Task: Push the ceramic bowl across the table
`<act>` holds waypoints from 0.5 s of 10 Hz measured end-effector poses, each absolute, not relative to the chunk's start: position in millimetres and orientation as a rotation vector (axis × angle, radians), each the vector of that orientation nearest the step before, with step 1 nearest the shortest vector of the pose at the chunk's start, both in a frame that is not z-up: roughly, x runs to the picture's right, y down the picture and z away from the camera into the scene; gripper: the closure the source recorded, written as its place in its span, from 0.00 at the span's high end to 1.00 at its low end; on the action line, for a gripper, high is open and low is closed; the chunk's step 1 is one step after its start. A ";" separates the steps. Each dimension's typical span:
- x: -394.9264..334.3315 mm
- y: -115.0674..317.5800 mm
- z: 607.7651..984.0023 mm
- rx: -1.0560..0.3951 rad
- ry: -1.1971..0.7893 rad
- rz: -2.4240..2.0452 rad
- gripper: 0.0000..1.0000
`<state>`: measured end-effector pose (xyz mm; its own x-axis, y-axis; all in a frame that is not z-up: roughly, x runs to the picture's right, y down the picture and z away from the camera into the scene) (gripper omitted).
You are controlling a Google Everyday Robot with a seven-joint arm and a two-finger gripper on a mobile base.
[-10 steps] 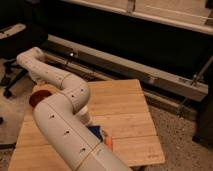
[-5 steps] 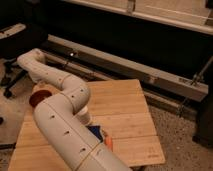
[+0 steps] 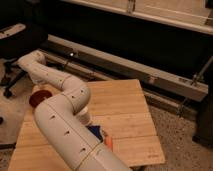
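The ceramic bowl (image 3: 38, 98), small, glossy and orange-red, sits at the far left edge of the table (image 3: 125, 105), partly hidden by my arm. The white arm runs from the bottom centre up across the table, bends at the far left and comes down onto the bowl. My gripper (image 3: 43, 89) is at the bowl's far rim, mostly hidden behind the arm links, and it is shut with nothing seen in it. I cannot tell whether it touches the bowl.
A blue block (image 3: 95, 132) and an orange carrot-shaped stick (image 3: 108, 143) lie on the table beside the arm's lower link. A metal rail (image 3: 150, 75) runs behind the table. An office chair (image 3: 15, 37) stands at the far left on the speckled floor.
The far arm link has dipped slightly towards the bowl. The bowl has stayed in place at the left edge.
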<state>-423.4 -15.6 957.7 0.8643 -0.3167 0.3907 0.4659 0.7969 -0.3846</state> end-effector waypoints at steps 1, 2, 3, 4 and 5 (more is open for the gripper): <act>-422.0 -13.3 957.2 -0.500 -0.316 -0.437 0.00; -421.0 -11.2 956.1 -0.507 -0.316 -0.445 0.00; -420.9 -9.4 954.5 -0.514 -0.319 -0.454 0.00; -421.2 -7.7 952.9 -0.519 -0.323 -0.461 0.00; -421.5 -4.5 949.6 -0.529 -0.328 -0.469 0.00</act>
